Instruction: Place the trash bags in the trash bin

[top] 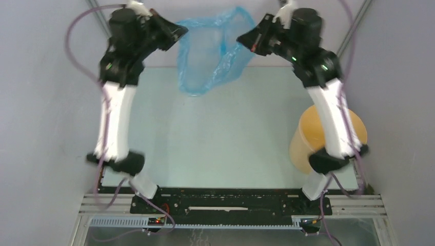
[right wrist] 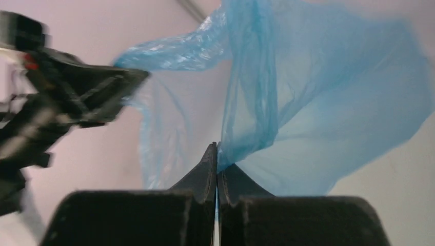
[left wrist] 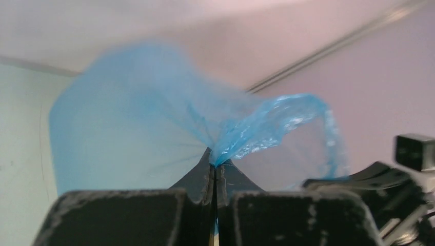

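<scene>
Both arms hold the trash bag [top: 210,56] aloft, well beyond the trash bin [top: 303,134] and to its left. The left gripper [left wrist: 215,171] and right gripper [right wrist: 216,156] each pinch its film, fingers closed. Lifting looks done; carrying it over and stuffing it in remain.

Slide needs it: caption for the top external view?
Left gripper and right gripper pinch the light-blue trash bag between them; tan trash bin stands at right.

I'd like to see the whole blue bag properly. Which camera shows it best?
The top external view: the trash bag hangs whole there, held between the left end effector and right end effector. Each wrist view shows only a close-up part, pinched at the bottom of the frame.
</scene>
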